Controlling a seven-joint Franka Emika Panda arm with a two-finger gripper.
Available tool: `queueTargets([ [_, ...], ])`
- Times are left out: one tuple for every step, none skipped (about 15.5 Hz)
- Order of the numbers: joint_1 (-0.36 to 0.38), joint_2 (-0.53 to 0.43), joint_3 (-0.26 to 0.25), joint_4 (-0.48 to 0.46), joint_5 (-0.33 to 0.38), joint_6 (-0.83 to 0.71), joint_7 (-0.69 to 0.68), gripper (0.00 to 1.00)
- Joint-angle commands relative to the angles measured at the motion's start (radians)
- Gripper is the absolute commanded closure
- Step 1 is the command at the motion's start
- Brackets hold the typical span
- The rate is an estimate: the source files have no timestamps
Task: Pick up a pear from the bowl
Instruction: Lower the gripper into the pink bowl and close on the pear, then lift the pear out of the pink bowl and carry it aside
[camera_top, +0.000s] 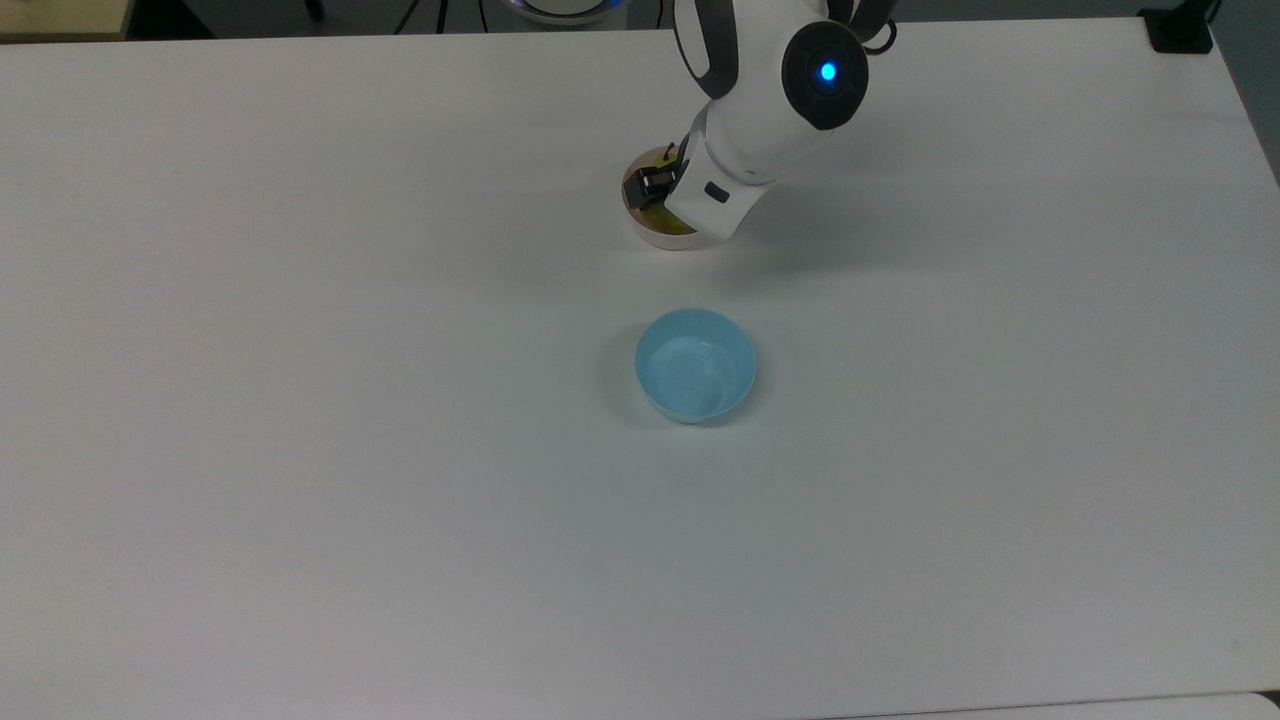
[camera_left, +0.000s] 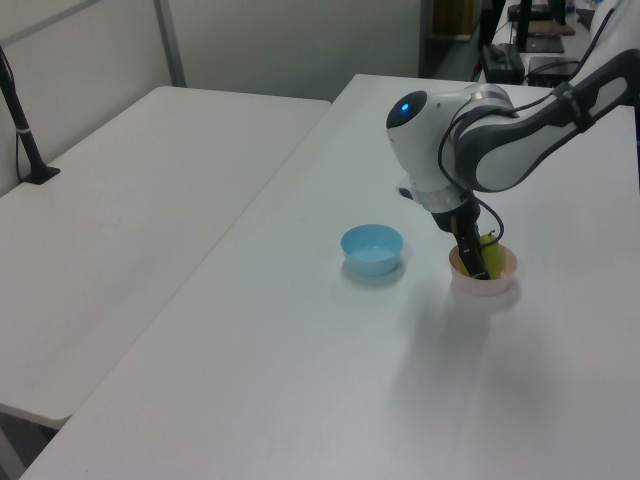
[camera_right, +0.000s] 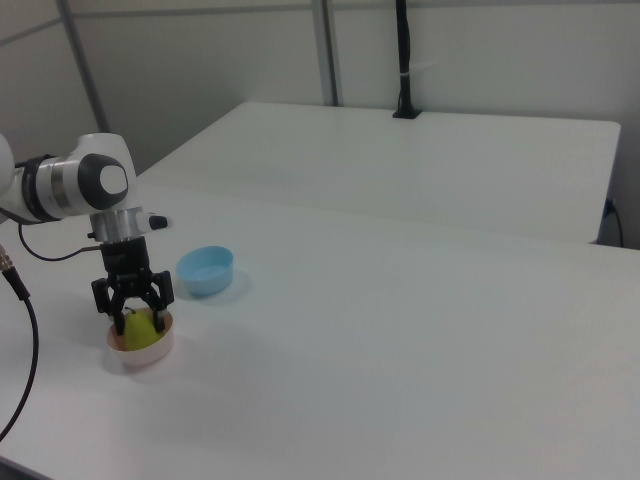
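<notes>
The yellow-green pear (camera_right: 144, 334) sits in the pale pink bowl (camera_right: 146, 356) at the right view's lower left. My gripper (camera_right: 138, 320) has come down into the bowl, open, with one black finger on each side of the pear's narrow top. In the top view the white hand covers most of the pear (camera_top: 673, 227), and the bowl (camera_top: 652, 237) peeks out below the gripper (camera_top: 670, 200). From the left view, the gripper (camera_left: 477, 267) reaches into the bowl (camera_left: 486, 289) in front of the pear (camera_left: 493, 258).
A light blue bowl (camera_top: 695, 365) stands with nothing in it on the white table (camera_top: 300, 450), a short way from the pink bowl. A second white table (camera_left: 130, 170) stands alongside, with a black post (camera_left: 22, 125) clamped to it.
</notes>
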Motion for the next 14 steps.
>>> queueTargets([
  [0.01,-0.008,0.0,-0.024,-0.02,0.03,0.043,0.31],
  [0.014,-0.002,0.0,-0.024,-0.022,0.03,0.046,0.37],
  [0.014,-0.002,0.0,-0.024,-0.02,0.03,0.048,0.44],
  [0.014,-0.004,0.0,-0.023,-0.022,0.028,0.049,0.51],
  [0.012,-0.008,0.0,-0.021,-0.02,0.027,0.048,0.58],
  [0.012,-0.017,0.002,-0.016,-0.02,0.021,0.048,0.65],
  [0.012,-0.034,0.002,-0.016,-0.02,0.013,0.042,0.7],
  [0.012,-0.059,0.002,-0.016,-0.02,0.002,0.039,0.71],
  [0.006,-0.083,0.003,-0.009,-0.017,-0.033,0.033,0.71],
  [-0.002,-0.108,0.003,0.008,-0.011,-0.07,0.017,0.71],
  [-0.008,-0.129,0.003,0.026,-0.005,-0.103,-0.012,0.71],
  [-0.02,-0.146,0.003,0.048,0.001,-0.137,-0.036,0.71],
  [-0.037,-0.155,0.003,0.071,0.017,-0.169,-0.058,0.71],
  [-0.057,-0.162,0.003,0.097,0.03,-0.195,-0.079,0.71],
])
